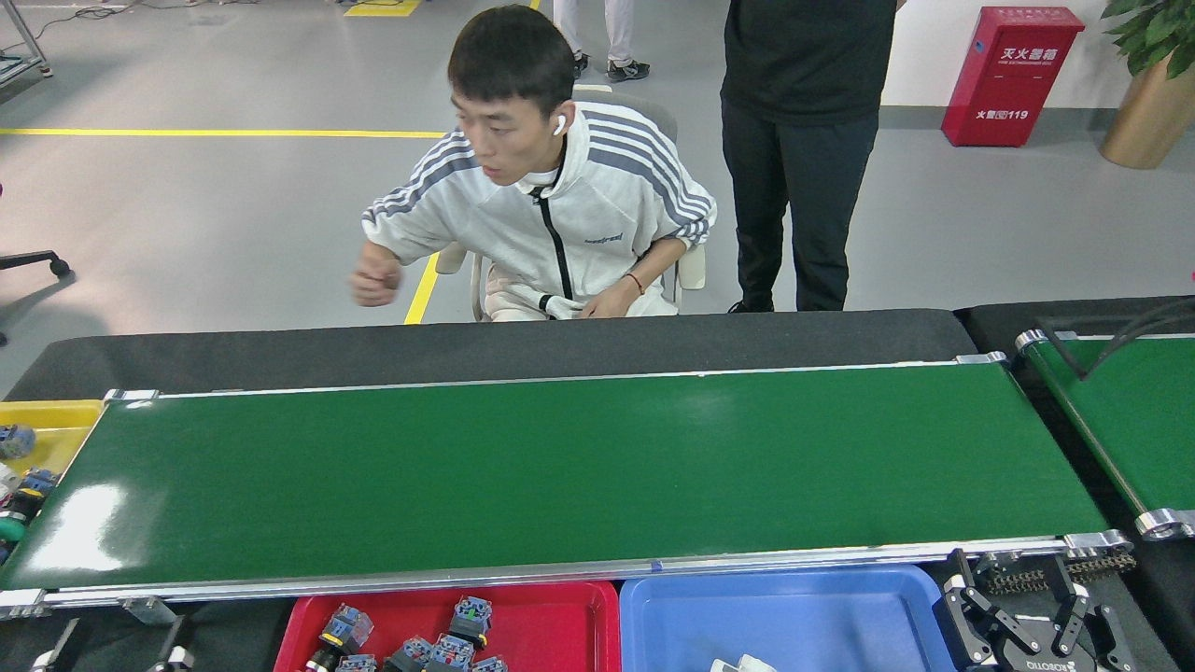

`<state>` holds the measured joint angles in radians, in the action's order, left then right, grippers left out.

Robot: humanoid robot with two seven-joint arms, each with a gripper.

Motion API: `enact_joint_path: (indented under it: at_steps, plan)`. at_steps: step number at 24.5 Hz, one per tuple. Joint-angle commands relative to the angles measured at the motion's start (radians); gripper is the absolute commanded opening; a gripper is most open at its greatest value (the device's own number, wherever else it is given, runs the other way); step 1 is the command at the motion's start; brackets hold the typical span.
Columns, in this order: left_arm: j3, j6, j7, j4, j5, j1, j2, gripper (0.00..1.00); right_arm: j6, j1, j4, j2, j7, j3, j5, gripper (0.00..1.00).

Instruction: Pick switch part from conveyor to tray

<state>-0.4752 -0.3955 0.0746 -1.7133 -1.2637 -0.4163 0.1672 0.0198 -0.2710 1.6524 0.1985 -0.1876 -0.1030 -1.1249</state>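
Waiting beside bare conveyor (560,467): right gripper (1032,623) spread, empty; left fingers (173,653) barely visible, state unclear. Risk: mistimed reach missing next part toward red tray (560,621).

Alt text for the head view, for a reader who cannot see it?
A long green conveyor lies bare, with no part on the belt. Below it, a red tray holds several switch parts beside a blue tray; the right gripper waits open at bottom right. A seated person leans sideways behind.
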Motion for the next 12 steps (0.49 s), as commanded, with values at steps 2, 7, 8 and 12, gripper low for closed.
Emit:
enact_joint_path:
  at_steps: [2, 7, 8, 12]
  plan:
    - [-0.008, 0.006, 0.007, 0.003, -0.003, -0.001, 0.009, 1.0, 0.002, 0.004, 0.018, -0.005, -0.003, -0.003, -0.001, 0.99]
    - [-0.005, 0.003, 0.007, 0.004, -0.006, -0.002, 0.012, 1.0, 0.002, 0.001, 0.036, -0.014, -0.003, -0.003, -0.001, 0.99]
    - [-0.005, 0.003, 0.007, 0.006, -0.008, -0.002, 0.014, 1.0, 0.002, 0.001, 0.036, -0.014, -0.003, -0.003, -0.001, 0.99]
    - [-0.003, 0.001, 0.007, 0.006, -0.008, 0.001, 0.015, 1.0, 0.0, -0.008, 0.038, -0.016, -0.003, -0.003, -0.001, 0.99]
